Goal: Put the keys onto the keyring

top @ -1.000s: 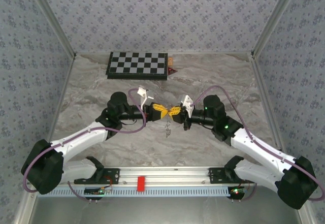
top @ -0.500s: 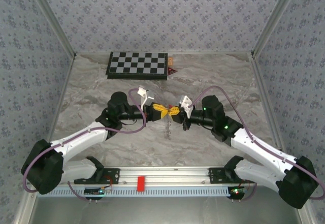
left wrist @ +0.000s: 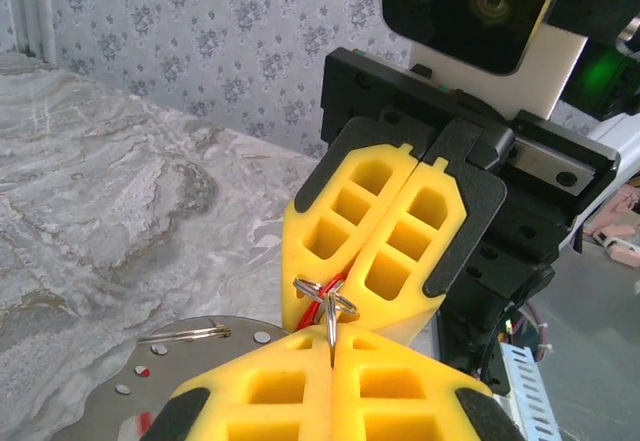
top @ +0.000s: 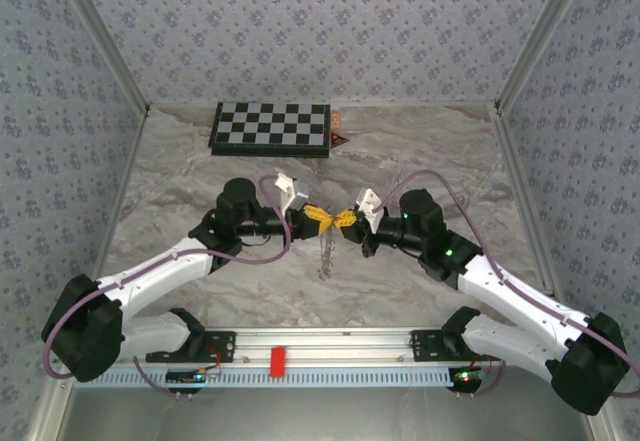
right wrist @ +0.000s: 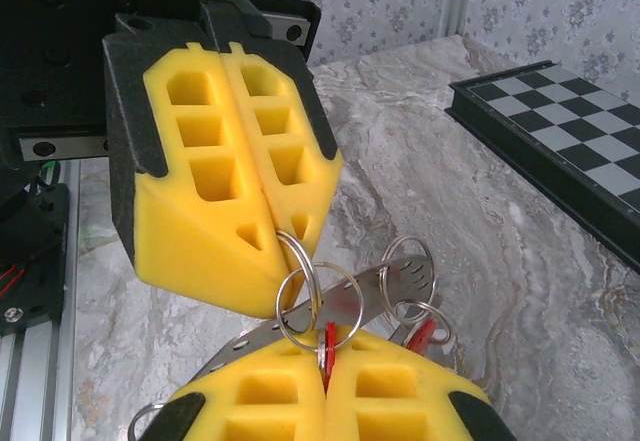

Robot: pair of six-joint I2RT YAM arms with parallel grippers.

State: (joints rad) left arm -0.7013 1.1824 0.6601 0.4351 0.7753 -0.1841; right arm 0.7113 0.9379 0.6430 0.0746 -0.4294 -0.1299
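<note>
In the right wrist view, the right fingers [right wrist: 270, 401] are pressed together on the red head of one of the keys [right wrist: 327, 341]. The keyring [right wrist: 281, 309] loops just above their tips. Opposite, the left fingers [right wrist: 200, 181] are shut on a ring [right wrist: 312, 266] that crosses it. Right of the tips, this view adds a second red head and a perforated metal strip [right wrist: 365, 286]. From above, metal pieces [top: 324, 253] dangle below the meeting fingers over the tabletop [top: 200, 171], with a chessboard [top: 270, 127] far beyond.
</note>
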